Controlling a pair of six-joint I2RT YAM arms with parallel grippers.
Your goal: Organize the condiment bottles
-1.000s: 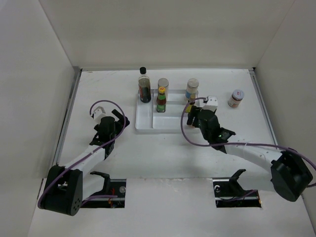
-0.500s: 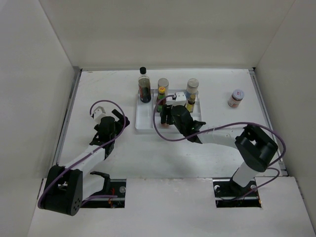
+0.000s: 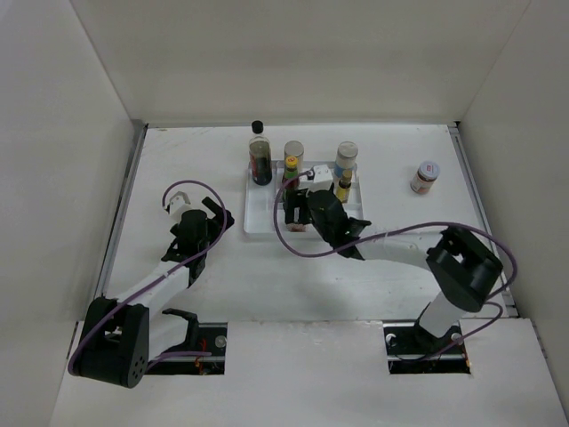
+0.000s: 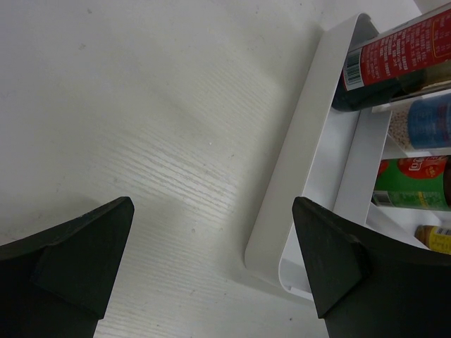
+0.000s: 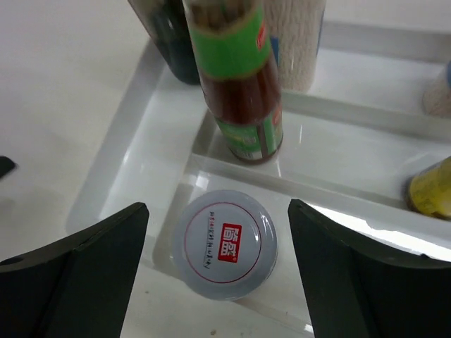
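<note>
1. The right gripper [image 5: 217, 204] hangs over the white tray [image 5: 106, 176]. Its claw is spread either side of a red-labelled jar [image 5: 224, 244], which stands in the near compartment with a gap on both sides. A crooked lift could catch the lid and tip the jar.
2. The red-sauce bottle [image 5: 243, 91] stands just behind the jar, so a forward drift could topple it.
3. The left gripper [image 4: 211, 204], spread and empty, hovers beside the tray's left rim, where a nudge would slide the tray.
4. A second red-labelled jar [image 3: 426, 176] stands on the table [image 3: 267, 285], right of the tray, and may be overlooked.
</note>
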